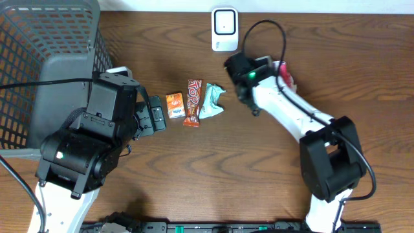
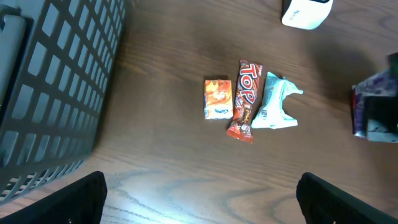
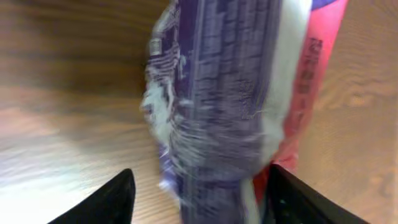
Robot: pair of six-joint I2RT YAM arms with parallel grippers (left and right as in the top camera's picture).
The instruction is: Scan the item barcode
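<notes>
Three snacks (image 1: 193,101) lay mid-table with bare wood around. The left gripper (image 1: 154,116) stood wide, empty. The right gripper (image 3: 200,182) had jaws parted around the purple-red packet (image 3: 224,106), near the scanner (image 1: 224,29) at the far edge.

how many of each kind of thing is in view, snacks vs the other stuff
snack packets: 4 (orange pack, top bar, pale teal wrapper, purple and red packet)
white scanner: 1
grey basket: 1
total: 6
</notes>
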